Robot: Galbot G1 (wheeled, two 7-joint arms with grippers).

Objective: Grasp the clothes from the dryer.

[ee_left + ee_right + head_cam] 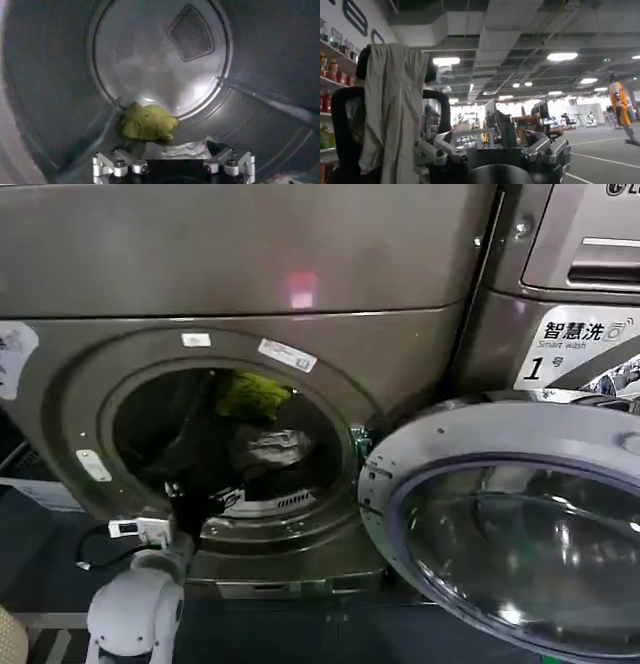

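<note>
The dryer [300, 314] stands with its round glass door [510, 534] swung wide beside the drum mouth, and that is why the left arm [135, 609] can reach straight in over the mouth's lower rim. Inside, the yellow-green cloth [146, 121] sits bunched against the back wall of the drum, well below the mesh vent [191, 31] and to its left, while the white-grey cloth [177, 149] lies flat on the drum floor between the yellow-green piece and the left claw [173, 165]. From the head camera the yellow-green cloth [252, 392] shows high in the drum mouth, the white-grey cloth [270, 449] lower.

The left claw sits close behind the white-grey piece with its jaws spread apart, nothing between them, not touching either cloth that I can see. It looks lined up for a reach onto the nearer cloth.

The right claw [495, 155] is well away from the dryer, pointed out at the room; its jaws stand apart and grip nothing.
</note>
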